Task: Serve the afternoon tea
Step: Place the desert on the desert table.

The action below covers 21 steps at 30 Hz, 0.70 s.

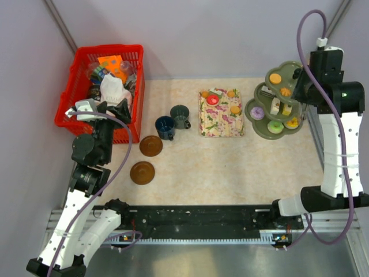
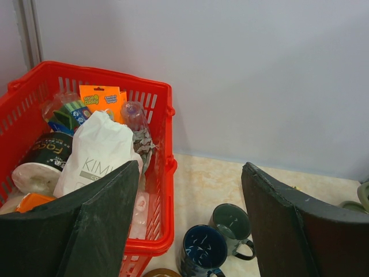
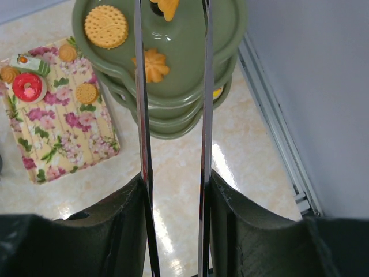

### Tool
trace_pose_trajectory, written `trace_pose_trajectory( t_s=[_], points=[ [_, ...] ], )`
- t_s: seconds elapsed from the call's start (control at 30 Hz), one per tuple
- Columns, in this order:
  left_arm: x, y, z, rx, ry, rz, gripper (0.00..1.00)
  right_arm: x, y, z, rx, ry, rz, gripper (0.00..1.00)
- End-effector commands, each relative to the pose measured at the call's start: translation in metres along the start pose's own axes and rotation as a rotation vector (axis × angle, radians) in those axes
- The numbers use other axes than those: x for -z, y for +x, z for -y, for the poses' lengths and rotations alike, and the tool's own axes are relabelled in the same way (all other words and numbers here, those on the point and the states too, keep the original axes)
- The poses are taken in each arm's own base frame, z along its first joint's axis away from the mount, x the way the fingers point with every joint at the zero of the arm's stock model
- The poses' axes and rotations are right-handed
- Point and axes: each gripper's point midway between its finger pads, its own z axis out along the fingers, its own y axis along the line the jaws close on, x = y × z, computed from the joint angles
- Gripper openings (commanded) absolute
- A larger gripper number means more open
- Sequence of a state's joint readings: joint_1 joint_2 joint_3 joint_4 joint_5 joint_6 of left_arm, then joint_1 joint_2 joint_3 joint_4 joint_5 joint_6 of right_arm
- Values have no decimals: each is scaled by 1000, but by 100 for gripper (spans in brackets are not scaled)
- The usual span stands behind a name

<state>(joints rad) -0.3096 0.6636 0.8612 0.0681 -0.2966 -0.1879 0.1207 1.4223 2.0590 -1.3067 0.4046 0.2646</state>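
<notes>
Clamped narrow in the right hand (image 3: 176,184): the thin metal tongs (image 3: 142,115), pointed toward 12 o'clock over the olive-green three-tier stand (image 3: 184,52), likely so as to lower small pastries onto tiers too tight for bulky fingers. Poised at the blade tips above the top tier, an orange pastry (image 3: 167,6); pinched or already set down, cannot tell. Already loaded on the stand, a round biscuit (image 3: 106,26) and a flower-shaped biscuit (image 3: 153,64). Left waiting on the floral box (image 1: 221,128) at 9 o'clock of the stand: a red doughnut (image 1: 213,99) and a few more biscuits, so roughly midway by judgement. Parked wide and empty, the left hand (image 2: 190,167), by the rim of the red basket (image 2: 144,82) at 10 o'clock of the worktop (image 1: 230,167), probably just out of the way. Standing together at 4 o'clock of the basket, the navy mug (image 2: 202,254) and dark-green mug (image 2: 230,222), not yet on the saucers (image 1: 151,145) at 7 o'clock of them.
</notes>
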Motion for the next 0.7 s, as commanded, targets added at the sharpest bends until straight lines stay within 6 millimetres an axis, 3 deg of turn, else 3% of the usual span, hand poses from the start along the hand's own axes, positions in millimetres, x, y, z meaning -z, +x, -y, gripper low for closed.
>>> trace_pose_trajectory(
  t_s=[0.0, 0.07, 0.1, 0.2, 0.67],
  points=[
    [-1, -10, 4, 10, 17, 47, 77, -4, -3, 11, -102, -22, -2, 39],
    [0, -11, 4, 7, 16, 51, 77, -8, -1, 8, -118, -47, -23, 38],
    [1, -13, 5, 6, 18, 55, 77, -13, -1, 19, -146, -20, -29, 38],
    [1, -13, 5, 6, 19, 56, 77, -20, 5, 24, -172, -20, -63, 38],
    [2, -13, 5, 2, 19, 57, 77, -51, 46, 20, -174, -46, -202, 40]
  ],
)
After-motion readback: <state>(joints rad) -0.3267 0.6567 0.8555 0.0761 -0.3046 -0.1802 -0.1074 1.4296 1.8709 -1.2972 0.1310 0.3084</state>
